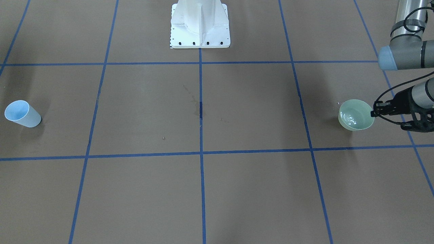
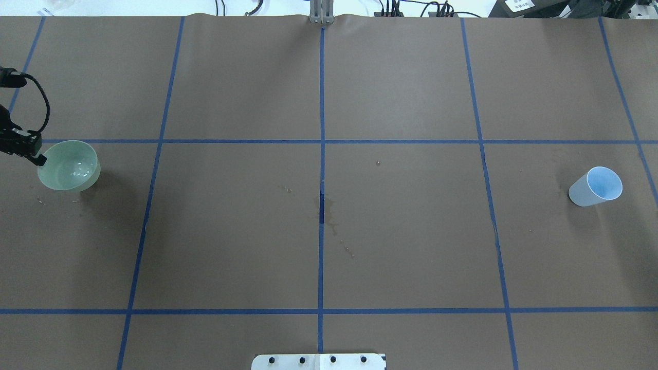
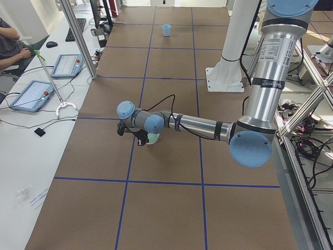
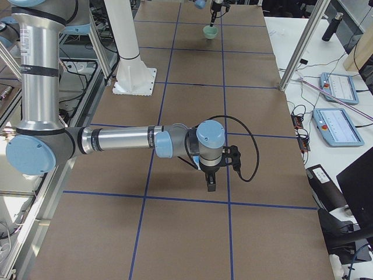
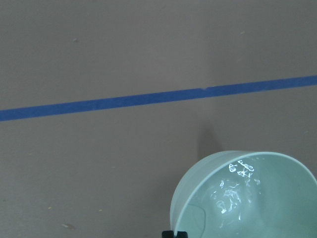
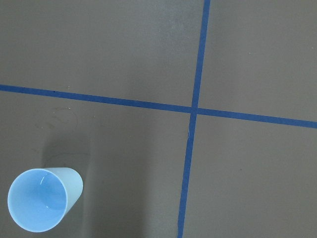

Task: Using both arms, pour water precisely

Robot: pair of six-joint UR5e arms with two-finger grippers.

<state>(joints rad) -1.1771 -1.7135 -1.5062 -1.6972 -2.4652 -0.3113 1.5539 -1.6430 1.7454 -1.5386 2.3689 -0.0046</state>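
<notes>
A pale green bowl point(image 1: 356, 115) is held above my left end of the table, slightly tilted, and also shows in the overhead view point(image 2: 69, 165) and the left wrist view point(image 5: 247, 198). The water point(image 5: 233, 191) shows as white glints inside it. My left gripper point(image 1: 374, 113) is shut on the bowl's rim on the side away from the table's middle point(image 2: 40, 159). A light blue cup point(image 1: 22, 114) stands upright at the far right end point(image 2: 596, 186) and looks empty in the right wrist view point(image 6: 42, 198). My right gripper point(image 4: 211, 185) points down above the table; I cannot tell whether it is open or shut.
The white pedestal point(image 1: 200, 23) stands at the robot's side of the table's middle. Dried stains point(image 2: 329, 218) mark the brown table near the centre tape cross. An operator's desk with tablets point(image 3: 31, 94) runs along the table's far side.
</notes>
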